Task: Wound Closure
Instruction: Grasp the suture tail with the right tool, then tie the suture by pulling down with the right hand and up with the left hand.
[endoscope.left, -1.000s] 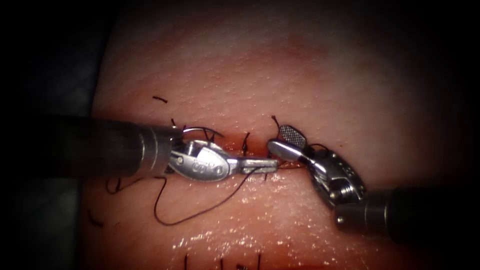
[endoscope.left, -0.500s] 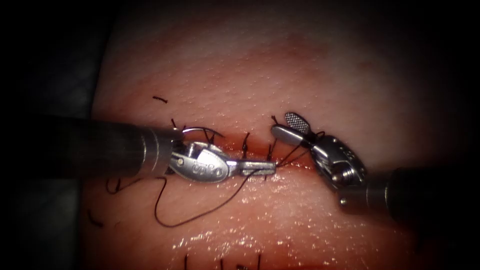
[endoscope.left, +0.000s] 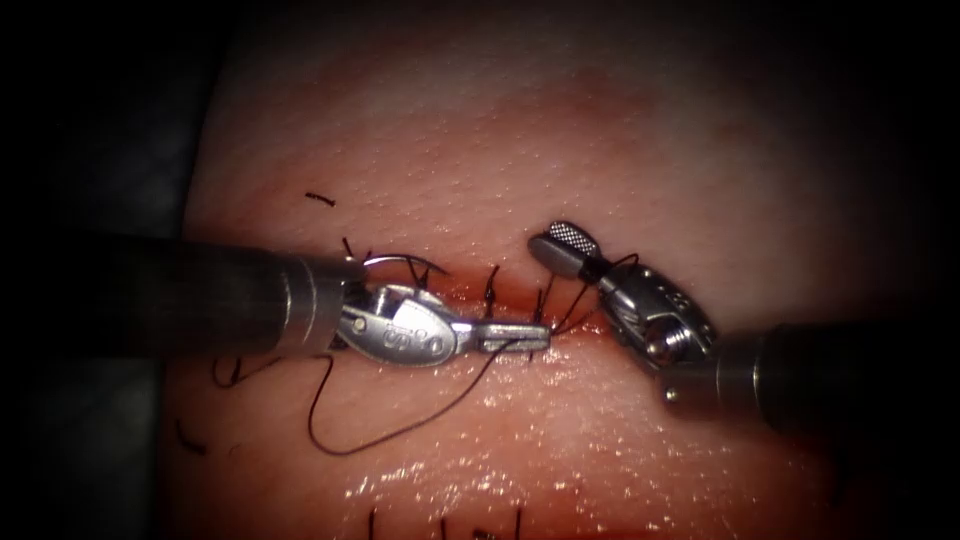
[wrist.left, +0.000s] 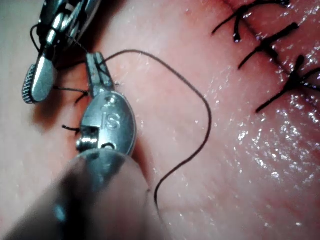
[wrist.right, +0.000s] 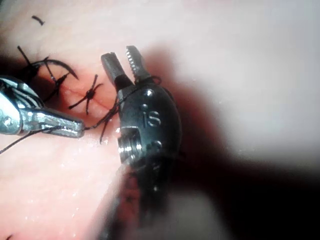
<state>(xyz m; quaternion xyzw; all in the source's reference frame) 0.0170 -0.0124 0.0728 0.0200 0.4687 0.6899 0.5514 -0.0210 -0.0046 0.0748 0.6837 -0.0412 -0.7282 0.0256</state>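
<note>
Two steel needle-driver tools work over one slab of pale pink, glistening pork-belly tissue (endoscope.left: 560, 130), where one horizontal cut (endoscope.left: 470, 292), rimmed with red fluid, crosses the centre of the endoscope frame and a second, stitched cut lies at the bottom edge. The left tool (endoscope.left: 540, 335), a polished spoon-shaped wrist on a dark tubular shaft entering level from the left edge, lies flat along the cut with its slim jaws pinched together on the dark thread (endoscope.left: 400, 432); from there one long strand sweeps in a loose loop over the wet tissue at lower centre. The right tool (endoscope.left: 555, 242) rises on its shaft from the lower right, wrist bent up and leftward, its two jaws narrowly parted, one showing a cross-hatched gripping face; thread runs around its neck just behind the jaws and slants down to the cut. About three dark knotted stitches (endoscope.left: 492, 280) with bristly ends cross the cut between and beside the tools. One thin, bright curved needle (endoscope.left: 385, 261) arcs just above the left tool's wrist, left of centre, in neither tool's jaws; whether its tip sits in the tissue cannot be told. Short cut ends of thread (endoscope.left: 320, 198) lie scattered at upper left and along the bottom edge.
</note>
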